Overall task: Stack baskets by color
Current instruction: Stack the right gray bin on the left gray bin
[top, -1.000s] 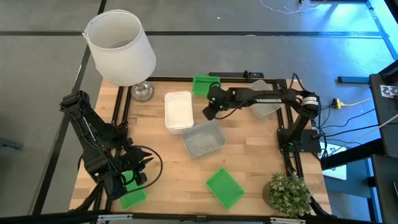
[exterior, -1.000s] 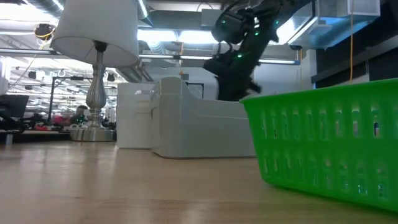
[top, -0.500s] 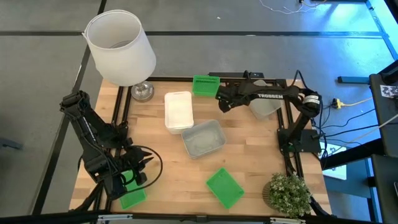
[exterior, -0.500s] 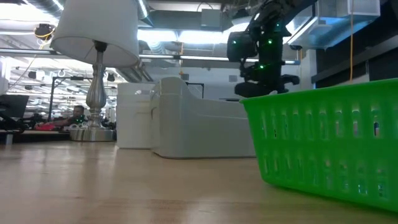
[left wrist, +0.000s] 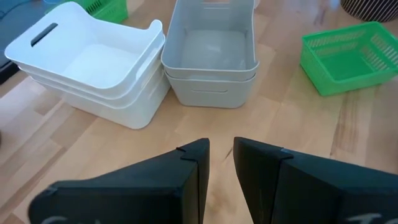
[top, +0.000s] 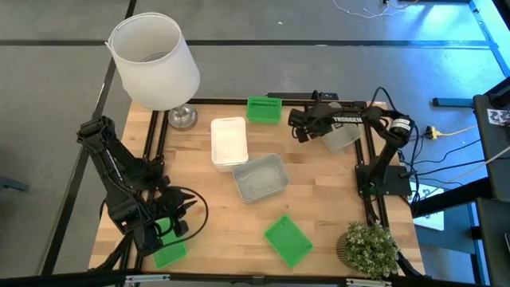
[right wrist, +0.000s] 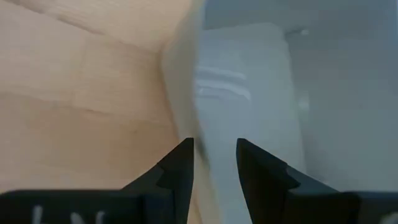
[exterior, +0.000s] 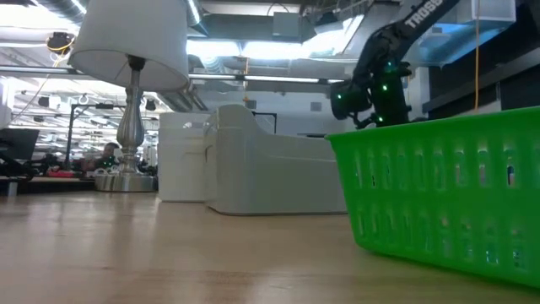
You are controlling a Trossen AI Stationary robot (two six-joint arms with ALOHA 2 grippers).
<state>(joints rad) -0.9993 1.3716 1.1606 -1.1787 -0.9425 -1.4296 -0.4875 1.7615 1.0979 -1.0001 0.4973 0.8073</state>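
Three stacked white baskets point(top: 229, 142) and two stacked grey baskets point(top: 260, 177) stand mid-table. A lone grey basket point(top: 344, 135) sits at the far right. Green baskets lie at the far edge point(top: 264, 109), near the front point(top: 288, 240) and at the near left point(top: 169, 253). My right gripper point(top: 300, 129) is open and points steeply down at the lone grey basket's wall point(right wrist: 205, 93), which runs in line with the gap between its fingers point(right wrist: 214, 158). Touch is not visible. My left gripper point(left wrist: 221, 155) waits open over the near-left green basket, nothing between its fingers.
A big white lamp point(top: 154, 60) stands at the far left corner on its metal foot point(top: 182, 117). A potted plant point(top: 368, 247) is at the near right corner. Bare wood lies between the stacks and the front edge.
My right gripper has swung from beside the white stack toward the table's right edge, sinking and tipping downward, and now hangs at the lone grey basket. Its fingers have stayed open. No basket has moved.
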